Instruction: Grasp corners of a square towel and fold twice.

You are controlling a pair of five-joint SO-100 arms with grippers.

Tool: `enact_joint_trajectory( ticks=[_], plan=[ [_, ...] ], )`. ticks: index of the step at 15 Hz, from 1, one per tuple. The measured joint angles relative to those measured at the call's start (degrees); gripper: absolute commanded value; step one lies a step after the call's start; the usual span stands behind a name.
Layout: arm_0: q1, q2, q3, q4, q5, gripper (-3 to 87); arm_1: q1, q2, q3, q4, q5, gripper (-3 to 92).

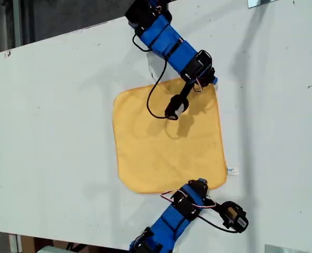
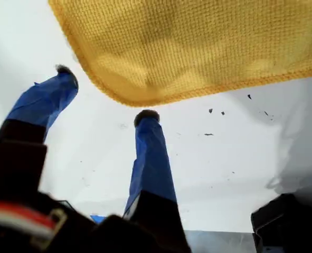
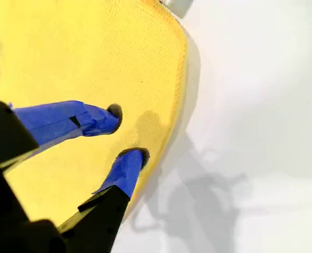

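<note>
Poised open, my first gripper (image 2: 100,95) just short of soft yellow-orange square towel's (image 1: 166,137) rounded corner (image 2: 134,97), my second gripper (image 3: 126,132) open above its hem: likely to pinch bare white table (image 1: 55,116) or snag one layer.

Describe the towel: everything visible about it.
The towel is a yellow-orange square of soft, finely textured cloth with rounded corners and a stitched hem, lying flat and unfolded on the white table. A small white tag sticks out at the corner toward the exterior view's lower right. My first gripper hovers open just off one edge; my second gripper is open over the cloth near another edge.
</note>
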Motion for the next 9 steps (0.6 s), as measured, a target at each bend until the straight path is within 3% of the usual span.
enact_joint_trajectory(
  ticks=[5, 9],
  plan=[
    [1.0, -4.0, -0.1, -0.2, -1.5, 12.6, 0.7, -7.3, -0.3, -6.2, -2.5, 26.5],
    [1.8, -5.3, 0.3, -8.4, -2.6, 12.6, 1.1, -7.9, -0.4, -9.8, -2.9, 25.9]
  ],
)
